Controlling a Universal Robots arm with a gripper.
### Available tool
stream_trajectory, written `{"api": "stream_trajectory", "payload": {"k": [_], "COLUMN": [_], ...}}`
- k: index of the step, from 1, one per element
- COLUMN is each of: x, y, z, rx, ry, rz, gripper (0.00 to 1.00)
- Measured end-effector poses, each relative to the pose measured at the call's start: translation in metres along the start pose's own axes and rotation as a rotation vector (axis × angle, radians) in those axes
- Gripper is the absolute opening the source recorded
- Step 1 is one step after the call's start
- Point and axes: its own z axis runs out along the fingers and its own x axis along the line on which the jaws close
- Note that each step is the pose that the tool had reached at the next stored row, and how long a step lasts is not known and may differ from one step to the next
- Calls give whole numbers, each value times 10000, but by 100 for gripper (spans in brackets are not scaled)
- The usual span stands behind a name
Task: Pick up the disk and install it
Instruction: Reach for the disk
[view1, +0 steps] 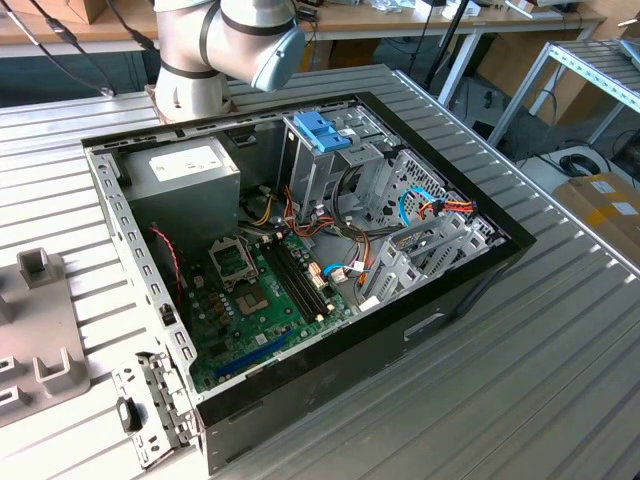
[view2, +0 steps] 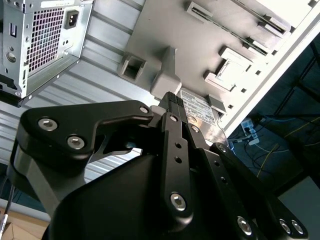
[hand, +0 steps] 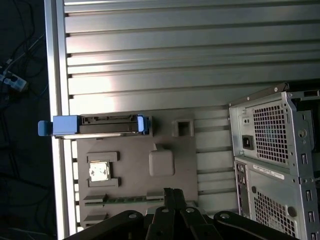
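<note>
The disk (hand: 95, 125) stands on its edge at the rim of a grey fixture plate (hand: 130, 150), dark with a light-blue rail around it. In the second wrist view the disk's (view2: 199, 107) white label peeks out behind the black fingers. My gripper (hand: 172, 193) hangs over the plate near a raised grey block (hand: 161, 162), well apart from the disk. In both wrist views its fingers are pressed together with nothing between them, and the gripper (view2: 172, 98) holds nothing.
The open computer case (view1: 470, 290) lies on the slatted metal table (view1: 560, 380), with a deeper-blue latch (view1: 322, 130) on its silver cage. Its rear panel (hand: 270, 165) stands beside the fixture plate (view1: 40, 330). The plate also carries a chip (hand: 98, 171) and a square socket (hand: 182, 127).
</note>
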Motion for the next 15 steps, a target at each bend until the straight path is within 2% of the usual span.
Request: {"api": "stream_trajectory", "payload": {"k": [15], "x": [51], "y": [-4], "z": [-1], "rx": [-1], "ry": [-1], "rz": [0], "gripper": [11]}}
